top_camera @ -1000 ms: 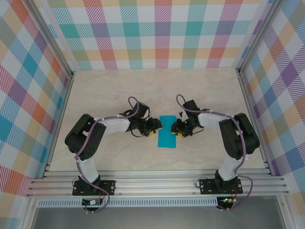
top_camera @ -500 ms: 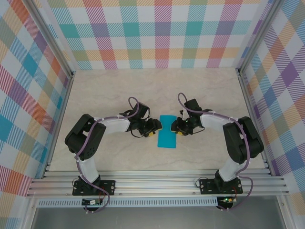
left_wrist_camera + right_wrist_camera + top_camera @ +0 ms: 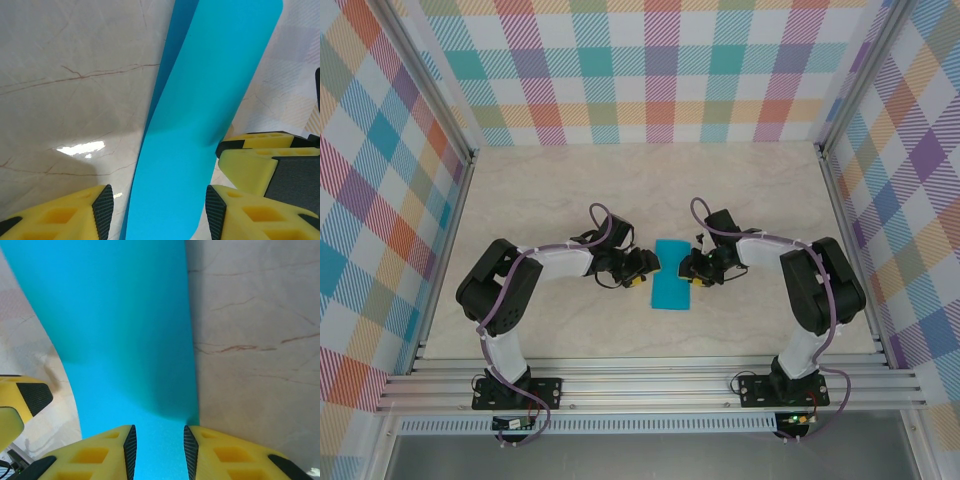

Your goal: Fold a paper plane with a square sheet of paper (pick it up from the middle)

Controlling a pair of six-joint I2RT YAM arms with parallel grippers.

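Paper folded rectangular; table beneath

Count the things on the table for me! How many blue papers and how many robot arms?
Paper: 1
Arms: 2 (left arm, right arm)
Total: 3

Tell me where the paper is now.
In the top view, the paper sits in the middle of the table, between the left claw on its left edge and the right claw on its right.
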